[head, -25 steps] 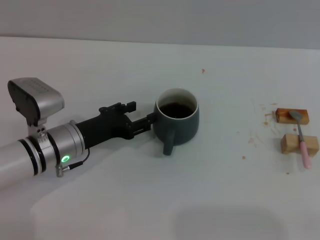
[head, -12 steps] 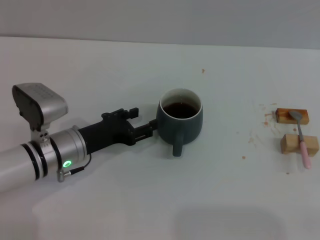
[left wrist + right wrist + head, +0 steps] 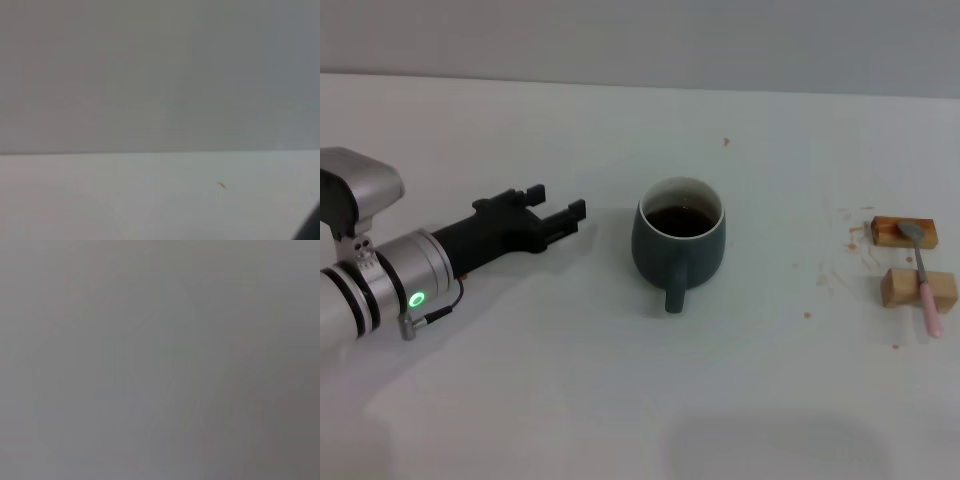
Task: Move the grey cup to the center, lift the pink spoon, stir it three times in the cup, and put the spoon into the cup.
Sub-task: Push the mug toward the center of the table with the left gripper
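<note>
Head view: grey cup (image 3: 678, 240) upright mid-counter (image 3: 620, 400), handle toward 6 o'clock, dark liquid inside. Left gripper (image 3: 558, 212) at its 9 o'clock, apart from it, fingers spread, empty. Pink spoon (image 3: 923, 277) at 3 o'clock, lying across two wooden blocks (image 3: 916, 262).

Left wrist view: bare counter and wall only; no cup.

Right wrist view: featureless grey; right gripper unseen.

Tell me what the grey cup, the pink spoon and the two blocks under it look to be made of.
Grey cup: likely glazed ceramic, with a smooth blue-grey outside and white inner wall.
Pink spoon: grey neck and bowl, probably metal; matte pale pink handle, perhaps plastic.
Two blocks: tan and brown, apparently unfinished wood.
</note>
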Robot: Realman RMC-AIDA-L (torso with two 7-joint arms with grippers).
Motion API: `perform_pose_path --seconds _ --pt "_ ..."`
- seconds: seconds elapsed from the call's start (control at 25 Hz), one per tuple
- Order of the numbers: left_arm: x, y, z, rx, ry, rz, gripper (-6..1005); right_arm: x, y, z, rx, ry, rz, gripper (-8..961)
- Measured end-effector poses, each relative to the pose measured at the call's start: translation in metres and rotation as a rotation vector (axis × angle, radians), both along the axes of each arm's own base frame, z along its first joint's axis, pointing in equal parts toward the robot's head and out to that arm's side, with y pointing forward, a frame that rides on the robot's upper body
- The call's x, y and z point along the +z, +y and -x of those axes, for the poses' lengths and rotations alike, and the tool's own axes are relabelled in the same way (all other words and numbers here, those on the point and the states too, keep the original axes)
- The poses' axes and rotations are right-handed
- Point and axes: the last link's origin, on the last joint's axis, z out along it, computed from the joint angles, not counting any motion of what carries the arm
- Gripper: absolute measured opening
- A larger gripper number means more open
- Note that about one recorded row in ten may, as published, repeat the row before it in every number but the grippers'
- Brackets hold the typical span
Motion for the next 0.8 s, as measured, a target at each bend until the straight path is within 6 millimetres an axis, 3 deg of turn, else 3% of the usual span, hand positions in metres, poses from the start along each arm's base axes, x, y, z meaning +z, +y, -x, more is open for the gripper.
perform_pose_path --seconds 0.44,0.8 --pt "-0.011 0.015 -0.017 0.021 -0.001 -0.062 722 0.001 0.014 0.005 0.022 -0.009 0.018 702" --pt "-0.024 0.022 -0.027 0.045 0.020 -0.063 722 0.003 0.014 0.004 0.022 -0.022 0.017 699"
